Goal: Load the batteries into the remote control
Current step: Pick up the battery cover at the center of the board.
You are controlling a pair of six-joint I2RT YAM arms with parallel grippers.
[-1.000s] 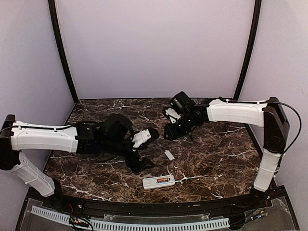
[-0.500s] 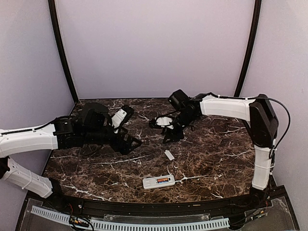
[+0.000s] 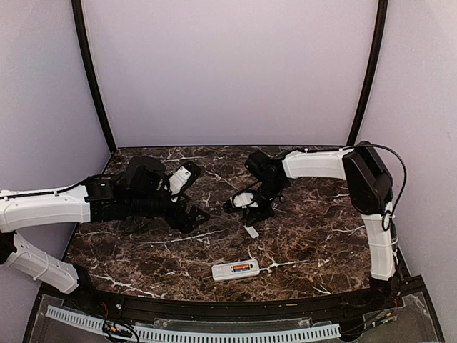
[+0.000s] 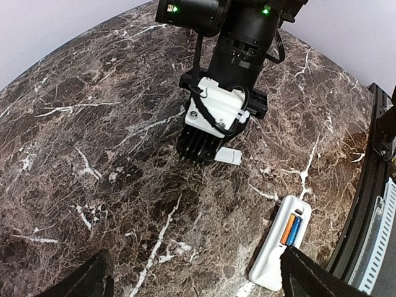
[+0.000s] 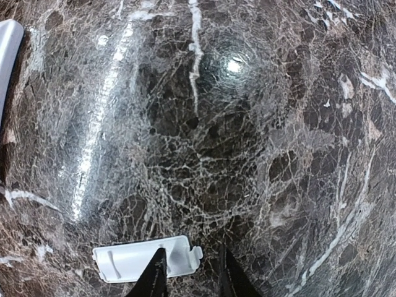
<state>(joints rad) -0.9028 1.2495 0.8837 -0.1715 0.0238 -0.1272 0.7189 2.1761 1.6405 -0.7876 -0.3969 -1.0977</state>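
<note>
Batteries [image 4: 291,229], one orange and one blue, sit side by side in the open back of the white remote control [image 3: 235,270], which lies near the middle of the near edge of the marble worktop [image 3: 143,257]. The loose white battery cover [image 5: 145,258] lies flat toward the worktop's middle. The right gripper [image 5: 192,252] hangs just over the cover's notched end, fingers a narrow gap apart; I cannot tell whether they touch it. The left gripper [image 3: 191,214] hovers just left of the worktop's middle, spread wide and holding nothing.
</note>
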